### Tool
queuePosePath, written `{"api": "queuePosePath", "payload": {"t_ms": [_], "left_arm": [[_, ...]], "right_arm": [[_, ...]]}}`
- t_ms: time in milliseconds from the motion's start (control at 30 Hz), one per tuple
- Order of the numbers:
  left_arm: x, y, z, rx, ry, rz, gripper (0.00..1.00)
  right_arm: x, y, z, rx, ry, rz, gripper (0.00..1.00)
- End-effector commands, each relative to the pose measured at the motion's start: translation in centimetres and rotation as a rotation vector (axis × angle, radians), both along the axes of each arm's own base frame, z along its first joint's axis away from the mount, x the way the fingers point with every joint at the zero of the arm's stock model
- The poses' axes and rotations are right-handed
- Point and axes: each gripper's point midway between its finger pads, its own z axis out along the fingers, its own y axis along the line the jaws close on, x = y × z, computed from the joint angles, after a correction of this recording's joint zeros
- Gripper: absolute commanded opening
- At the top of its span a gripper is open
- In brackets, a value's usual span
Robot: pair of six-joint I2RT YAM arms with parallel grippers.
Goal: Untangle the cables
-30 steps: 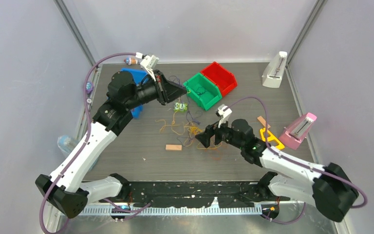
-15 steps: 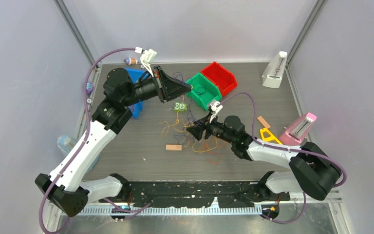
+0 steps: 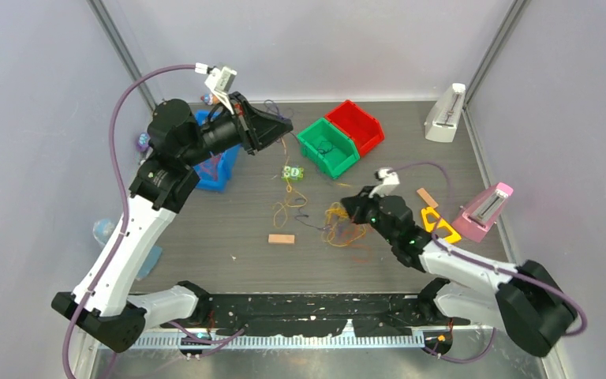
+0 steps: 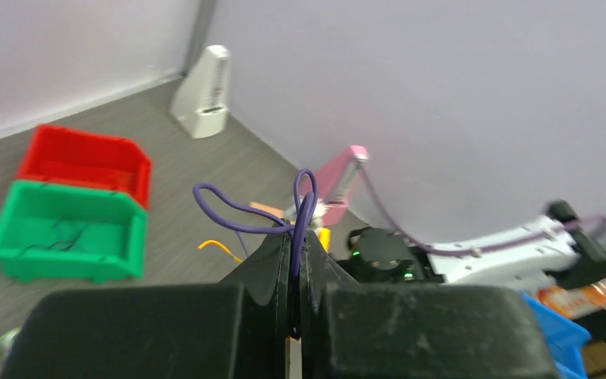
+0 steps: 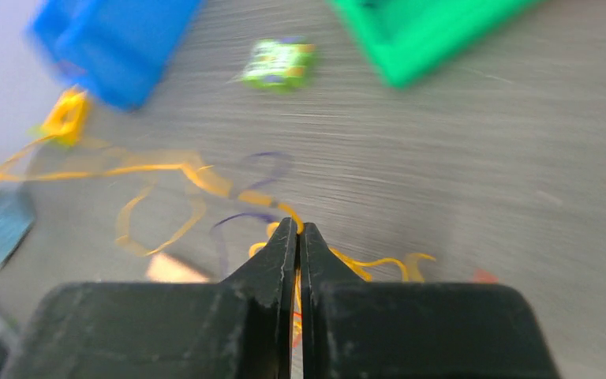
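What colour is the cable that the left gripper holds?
Purple. The cable pinched in the left gripper shows best in the left wrist view.

We see a matt, fine-grained table (image 3: 410, 150), a glossy plastic green bin (image 4: 71, 253) and red bin (image 4: 79, 166), matt, faintly rough black plastic fingers (image 4: 264, 264), and a smooth purple cable (image 4: 229, 212).

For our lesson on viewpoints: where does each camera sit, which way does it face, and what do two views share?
Top external: above and behind the bases, looking down at the table; left arm and right arm show.
Left wrist: on the raised left arm, facing the green bin; left end effector pinches a purple cable.
Right wrist: low, facing the blue bin; right end effector pinches an orange cable.
Shared: the green bin, in both wrist views.
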Motion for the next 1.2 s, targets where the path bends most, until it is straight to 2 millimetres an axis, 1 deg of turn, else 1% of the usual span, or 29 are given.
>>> {"api": "queuePosePath", "payload": {"t_ms": [0,33,67,133,167,233,267,300,333,367,400,433,467,500,567,600,633,667,700,733,767,800,833,867,900,1000,1067,1100,1167], "left_arm": [[2.8,3.6,-1.2,0.084,-0.010,0.208,0.00],[3.4,4.2,-1.8,0.088,0.005,0.245,0.00],[3.7,4.5,-2.2,0.089,0.012,0.267,0.00],[4.4,5.3,-3.2,0.096,0.032,0.324,0.00],[4.6,5.6,-3.6,0.100,0.042,0.349,0.00],[4.5,5.6,-4.0,0.093,0.048,0.350,0.00],[4.3,5.2,-4.2,0.083,0.050,0.324,0.00],[4.1,4.8,-4.2,0.066,0.050,0.296,0.00],[3.9,4.3,-4.3,0.055,0.054,0.269,0.00],[3.8,4.0,-4.5,0.051,0.057,0.253,0.00],[3.8,3.7,-4.7,0.056,0.062,0.246,0.00],[3.9,3.6,-5.1,0.064,0.067,0.248,0.00],[3.9,3.5,-5.4,0.071,0.069,0.253,0.00],[4.0,3.4,-5.7,0.077,0.070,0.259,0.00],[4.1,3.1,-6.3,0.083,0.073,0.265,0.00],[4.1,2.8,-6.6,0.086,0.076,0.266,0.00],[4.2,2.6,-7.0,0.089,0.082,0.268,0.00],[4.1,2.2,-7.2,0.092,0.085,0.266,0.00],[4.2,2.0,-7.5,0.093,0.087,0.270,0.00],[4.2,1.6,-7.8,0.094,0.090,0.269,0.00],[4.2,1.3,-7.9,0.090,0.091,0.269,0.00],[4.2,1.0,-8.1,0.088,0.093,0.268,0.00],[4.1,0.6,-8.1,0.082,0.094,0.264,0.00],[4.0,0.2,-8.2,0.079,0.095,0.256,0.00],[4.0,-0.2,-8.3,0.075,0.095,0.250,0.00],[3.7,-1.5,-8.5,0.071,0.105,0.222,0.00],[3.5,-2.2,-8.5,0.070,0.112,0.203,0.00],[3.4,-2.6,-8.4,0.069,0.115,0.193,0.00],[3.1,-3.2,-8.3,0.062,0.117,0.175,0.00]], "right_arm": [[0.0,-10.3,-5.6,-0.023,0.259,-0.475,0.05],[-0.2,-11.8,-5.6,-0.001,0.274,-0.526,0.05],[-0.6,-12.5,-6.1,-0.001,0.289,-0.543,0.06],[-1.0,-14.3,-6.0,0.000,0.295,-0.608,0.05],[-1.3,-14.9,-5.9,-0.009,0.298,-0.626,0.05],[-1.3,-15.3,-5.0,-0.036,0.271,-0.620,0.05],[-1.1,-14.5,-4.1,-0.031,0.255,-0.570,0.11],[-0.9,-13.3,-2.8,-0.059,0.221,-0.475,0.20],[-0.9,-12.6,-2.2,-0.069,0.204,-0.426,0.48],[-0.8,-11.1,-0.7,-0.073,0.163,-0.327,0.60],[-0.9,-10.4,0.1,-0.071,0.135,-0.277,0.75],[-1.1,-8.6,2.1,-0.041,0.060,-0.162,0.82],[-1.1,-7.8,4.1,-0.019,-0.018,-0.107,0.85],[-1.8,-6.5,5.3,0.006,-0.052,-0.024,0.89],[-2.6,-5.0,8.1,0.034,-0.132,0.080,0.90],[-2.9,-4.3,8.9,0.036,-0.157,0.116,0.89],[-3.3,-3.6,10.3,0.048,-0.183,0.159,0.89],[-3.7,-2.8,10.8,0.048,-0.197,0.196,0.89],[-4.0,-2.1,12.1,0.059,-0.224,0.231,0.89],[-4.5,-1.0,12.5,0.061,-0.234,0.273,0.89],[-4.8,-0.4,13.6,0.071,-0.256,0.298,0.89],[-5.3,0.8,13.8,0.069,-0.263,0.338,0.89],[-5.3,1.4,14.7,0.074,-0.283,0.348,0.89],[-5.7,2.6,14.8,0.071,-0.290,0.379,0.89],[-5.9,3.2,15.5,0.077,-0.304,0.393,0.89],[-6.5,5.8,16.4,0.093,-0.326,0.463,0.88],[-6.8,7.1,16.7,0.104,-0.337,0.491,0.86],[-6.9,7.7,16.3,0.103,-0.330,0.506,0.86],[-6.8,8.5,16.6,0.117,-0.345,0.515,0.85]]}}
